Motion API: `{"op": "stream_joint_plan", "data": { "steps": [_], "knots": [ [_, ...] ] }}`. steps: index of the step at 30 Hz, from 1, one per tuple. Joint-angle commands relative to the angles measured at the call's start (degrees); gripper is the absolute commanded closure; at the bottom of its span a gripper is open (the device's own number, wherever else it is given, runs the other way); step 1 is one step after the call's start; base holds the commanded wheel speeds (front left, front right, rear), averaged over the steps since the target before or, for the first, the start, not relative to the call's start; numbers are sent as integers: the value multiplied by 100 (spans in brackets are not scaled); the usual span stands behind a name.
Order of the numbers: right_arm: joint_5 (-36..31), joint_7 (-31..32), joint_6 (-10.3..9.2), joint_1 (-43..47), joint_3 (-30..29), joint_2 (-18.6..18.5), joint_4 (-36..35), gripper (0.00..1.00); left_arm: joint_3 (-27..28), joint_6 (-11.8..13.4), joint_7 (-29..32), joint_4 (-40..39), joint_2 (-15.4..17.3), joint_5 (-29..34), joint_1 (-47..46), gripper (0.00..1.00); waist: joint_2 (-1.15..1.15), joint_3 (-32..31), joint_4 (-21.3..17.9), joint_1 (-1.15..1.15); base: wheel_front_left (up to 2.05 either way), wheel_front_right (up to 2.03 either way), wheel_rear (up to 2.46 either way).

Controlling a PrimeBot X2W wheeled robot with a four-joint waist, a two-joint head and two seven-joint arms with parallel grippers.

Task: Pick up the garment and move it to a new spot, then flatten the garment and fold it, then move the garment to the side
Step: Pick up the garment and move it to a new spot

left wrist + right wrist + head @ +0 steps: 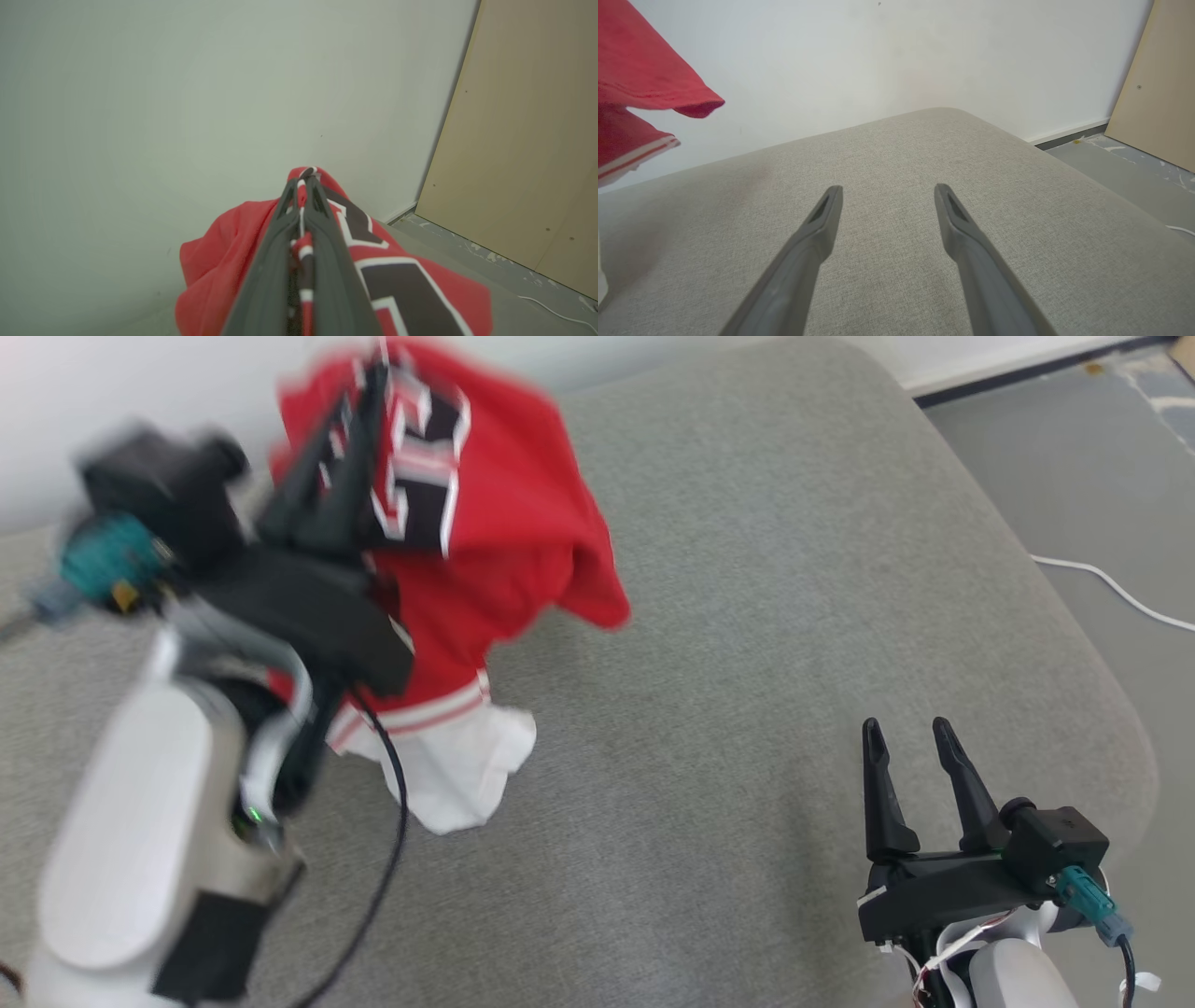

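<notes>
Garment [523,523] hangs clamped in the jaws of the left gripper [306,183] above the far-left corner of the cushion [747,663], well away from the right gripper [904,728], whose jaws stand apart.

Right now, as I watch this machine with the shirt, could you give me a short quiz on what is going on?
1. True or false: the left end effector is shut on the red garment.
2. The right end effector is: A) shut on the garment, B) open and empty over the grey cushion, C) shut on a cup.
3. What thin thing lies on the floor to the right of the cushion?

Key:
1. True: the printed part is pinched between its fingers.
2. B.
3. A white cable.
</notes>
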Motion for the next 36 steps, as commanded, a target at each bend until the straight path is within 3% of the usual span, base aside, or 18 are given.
{"op": "stream_joint_plan", "data": {
  "steps": [1, 6, 12, 13, 14, 18, 22, 31, 32, 36],
  "knots": [
    [38, -41, -12, -30, 22, 11, 23, 0, -1, -9, -76, 61, -6, -18, 138, 100, 1, 107, -154, 1, 0, 0, 0],
    [109, -101, -12, -107, 100, 10, 154, 0, -169, -5, -331, 874, -130, -94, 928, 100, 1, 205, -285, 1, 0, 0, 0],
    [76, -141, -12, -166, 135, 9, 244, 0, -436, -201, -636, 1970, -219, -23, 1305, 100, 1, 235, -289, 1, 0, 0, 0],
    [62, -144, -12, -180, 151, 12, 258, 0, -490, -200, -720, 2073, -225, 33, 1278, 58, 1, 216, -279, 1, 0, 0, 0],
    [37, -150, -12, -190, 143, 11, 258, 0, -509, -231, -831, 2148, -279, 11, 1239, 0, 1, 183, -252, 1, 0, 0, 0],
    [-58, -133, -12, -115, 75, 10, 269, 0, -507, -289, -1126, 2119, -462, -85, 1039, 0, 1, -29, -73, 1, 0, 0, 0],
    [-209, -40, -12, 49, -91, 9, 221, 0, -403, -195, -1281, 1809, -468, -97, 950, 0, 1, -343, 252, 1, 0, 0, 0],
    [-400, 260, -12, 338, -275, 9, -132, 0, 158, 446, -1183, 810, 143, -64, 1594, 0, 1, -782, 1067, 1, 0, 0, 0],
    [-426, 319, -12, 391, -288, 9, -195, 0, 272, 616, -1165, 608, 320, 14, 1838, 0, 1, -856, 1220, 1, 0, 0, 0],
    [-454, 410, -12, 490, -291, 8, -281, 0, 457, 828, -1174, 350, 554, 71, 2240, 0, 1, -968, 1408, 1, 0, 0, 0]
  ]
}}
